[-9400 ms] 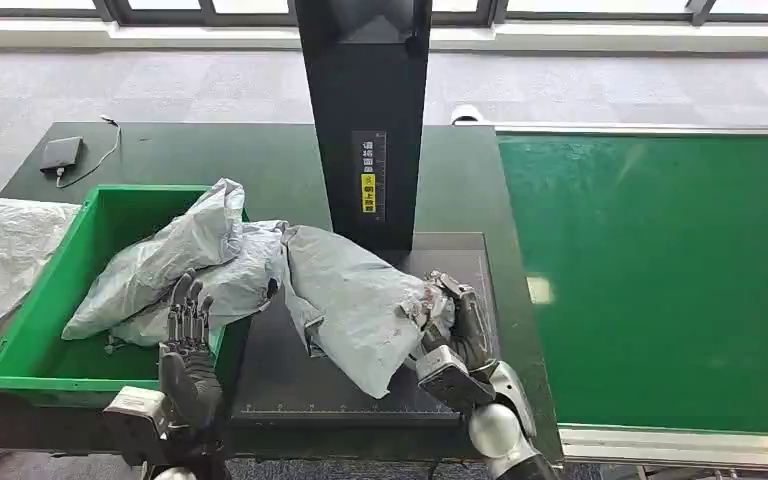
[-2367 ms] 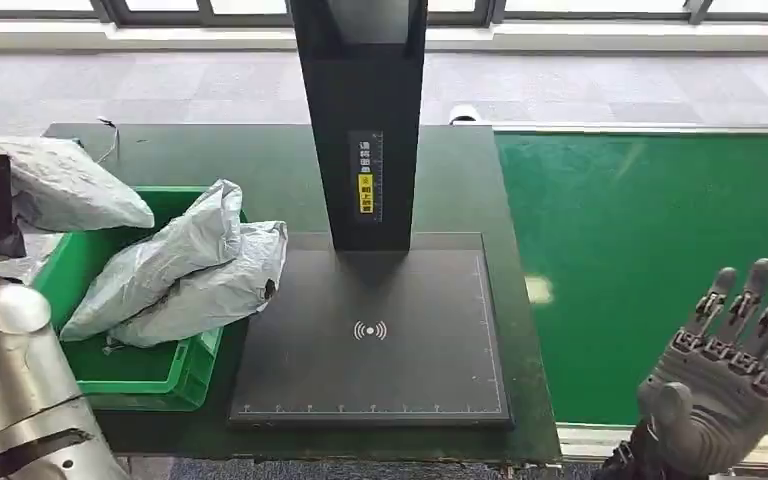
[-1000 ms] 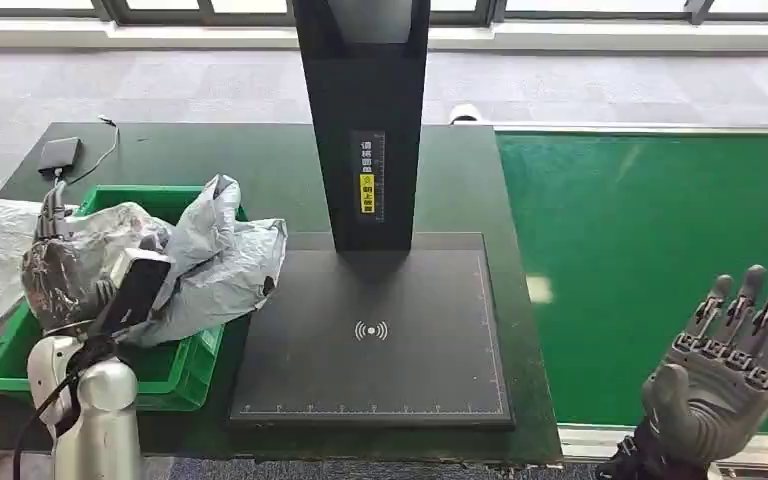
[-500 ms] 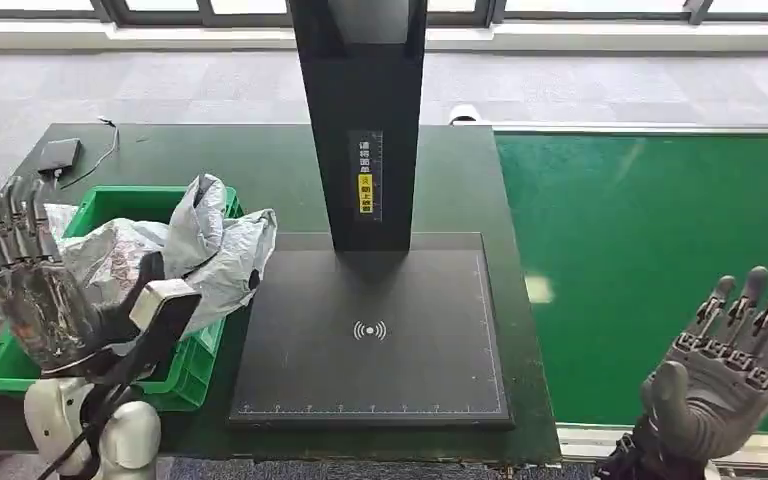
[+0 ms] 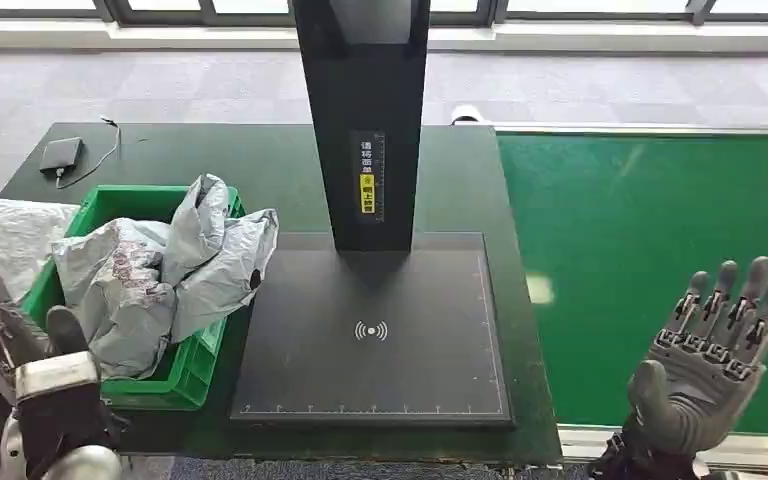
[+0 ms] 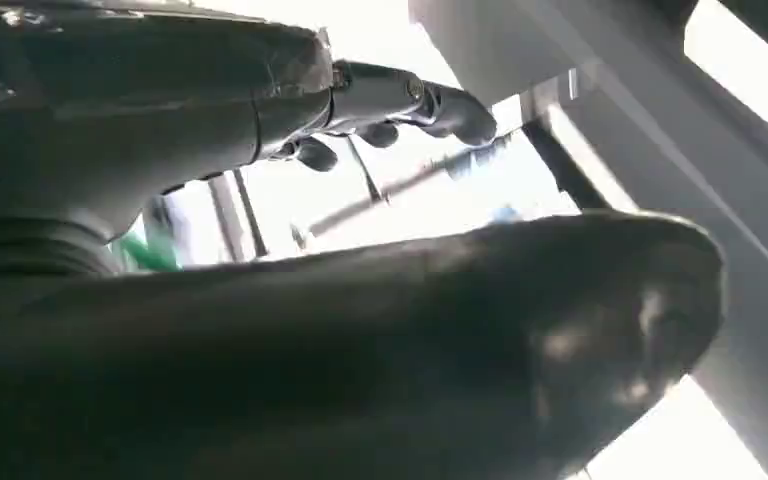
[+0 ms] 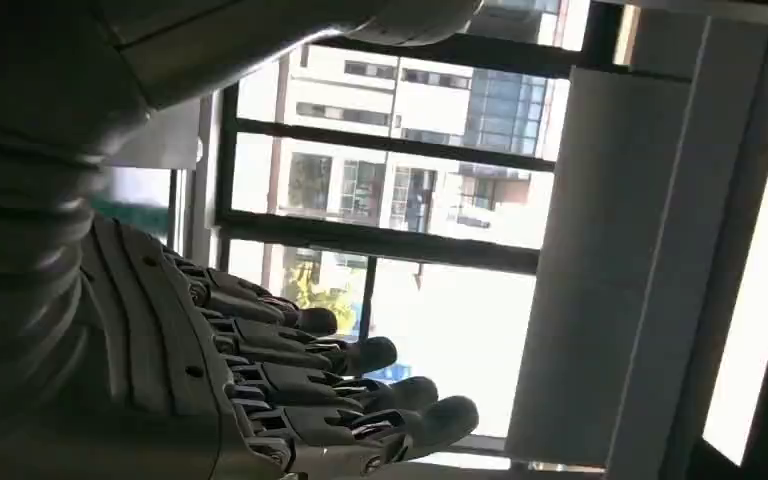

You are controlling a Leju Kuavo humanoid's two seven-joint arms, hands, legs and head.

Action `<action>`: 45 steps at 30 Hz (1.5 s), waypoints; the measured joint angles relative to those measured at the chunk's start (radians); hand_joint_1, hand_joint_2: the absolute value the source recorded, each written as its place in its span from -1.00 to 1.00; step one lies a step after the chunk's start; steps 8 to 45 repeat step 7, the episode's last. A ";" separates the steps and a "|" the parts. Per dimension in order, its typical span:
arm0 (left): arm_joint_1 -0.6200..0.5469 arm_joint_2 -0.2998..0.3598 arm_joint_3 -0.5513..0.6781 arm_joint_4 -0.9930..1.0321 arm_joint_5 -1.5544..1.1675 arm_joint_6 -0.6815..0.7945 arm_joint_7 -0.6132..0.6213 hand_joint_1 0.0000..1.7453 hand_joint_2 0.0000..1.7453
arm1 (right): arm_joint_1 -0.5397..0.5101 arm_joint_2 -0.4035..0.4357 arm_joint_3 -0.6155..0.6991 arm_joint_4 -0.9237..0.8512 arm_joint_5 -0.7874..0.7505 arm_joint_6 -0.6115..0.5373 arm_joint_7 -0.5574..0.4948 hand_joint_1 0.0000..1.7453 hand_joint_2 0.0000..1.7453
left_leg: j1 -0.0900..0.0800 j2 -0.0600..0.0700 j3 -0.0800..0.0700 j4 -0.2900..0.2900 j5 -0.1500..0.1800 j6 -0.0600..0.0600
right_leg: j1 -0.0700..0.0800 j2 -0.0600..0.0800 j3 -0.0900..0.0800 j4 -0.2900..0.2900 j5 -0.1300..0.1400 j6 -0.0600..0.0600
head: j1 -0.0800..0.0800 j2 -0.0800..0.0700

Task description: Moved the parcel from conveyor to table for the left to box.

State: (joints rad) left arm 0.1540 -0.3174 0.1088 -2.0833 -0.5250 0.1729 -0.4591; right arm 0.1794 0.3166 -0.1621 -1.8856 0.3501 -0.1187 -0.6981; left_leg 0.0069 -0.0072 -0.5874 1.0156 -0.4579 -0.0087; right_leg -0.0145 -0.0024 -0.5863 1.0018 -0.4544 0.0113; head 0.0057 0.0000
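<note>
Since a moment earlier, the left robot hand (image 5: 5,330) had let go and hung empty while the crumpled grey plastic mailer parcel (image 5: 120,290) lay in the green plastic crate (image 5: 185,375) at the desk's left edge, looking light, soft and slippery, best gripped by a bunched fold, and the right robot hand (image 5: 710,365) was spread empty.

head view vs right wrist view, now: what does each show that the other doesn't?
Head view alone: the green bin heaped with grey parcels, the black scan pad with its post, the green conveyor, a small black device at the table's far corner, and the left hand raised beside the bin, holding nothing.

Right wrist view alone: tall windows with buildings outside, and a pale column.

Both: the right hand, fingers apart, holding nothing.
</note>
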 measured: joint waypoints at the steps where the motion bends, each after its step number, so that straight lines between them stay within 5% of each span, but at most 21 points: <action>1: 0.013 -0.002 -0.010 0.004 0.091 -0.087 -0.025 -1.00 -1.00 | -0.001 0.000 0.000 0.003 0.010 0.007 0.000 -1.00 -1.00 | 0.000 0.000 0.000 0.000 0.000 0.000 | 0.000 0.000 0.000 0.000 0.000 0.000 | 0.000 0.000; 7: 0.016 -0.007 -0.067 0.161 0.289 -0.303 -0.118 -1.00 -1.00 | -0.007 0.000 0.000 0.018 0.030 0.036 0.000 -1.00 -1.00 | 0.000 0.000 0.000 0.000 0.000 0.000 | 0.000 0.000 0.001 0.000 0.000 0.000 | 0.000 0.000; 45: 0.016 -0.007 -0.067 0.161 0.289 -0.303 -0.118 -1.00 -1.00 | -0.007 0.000 0.000 0.018 0.030 0.036 0.000 -1.00 -1.00 | 0.000 0.000 0.000 0.000 0.000 0.000 | 0.000 0.000 0.001 0.000 0.000 0.000 | 0.000 0.000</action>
